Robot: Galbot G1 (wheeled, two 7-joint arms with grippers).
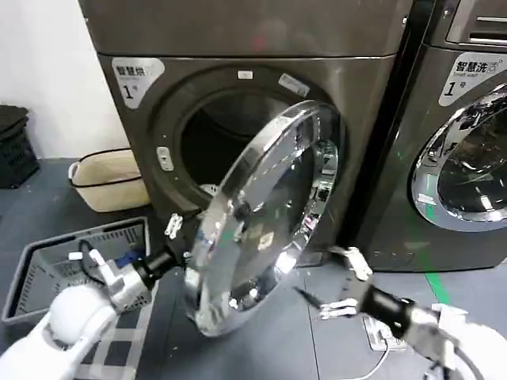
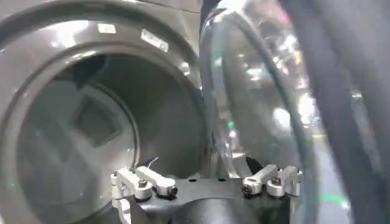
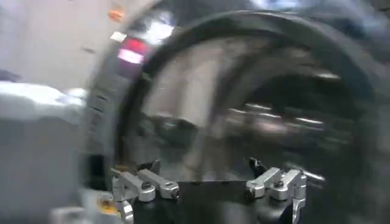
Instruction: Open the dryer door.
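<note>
Swinging wide on its right-hand hinge, the dryer door [image 1: 265,218] already stands well clear of the drum opening [image 1: 226,138], so the task looks nearly done. The left claw [image 1: 181,231] sits released at the door's near left rim, its fingers spread with the rim to their right. The right claw [image 1: 337,283] hovers released, near and right of the door, touching nothing.

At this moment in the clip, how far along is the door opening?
Done: the dryer door is unlatched and swung well out, leaving the drum opening exposed. In hand: the left gripper sits at the door's lower left edge, fingers spread, seemingly pushing. The right gripper hovers open, low beside the door. Left: possibly swinging it wider.
</note>
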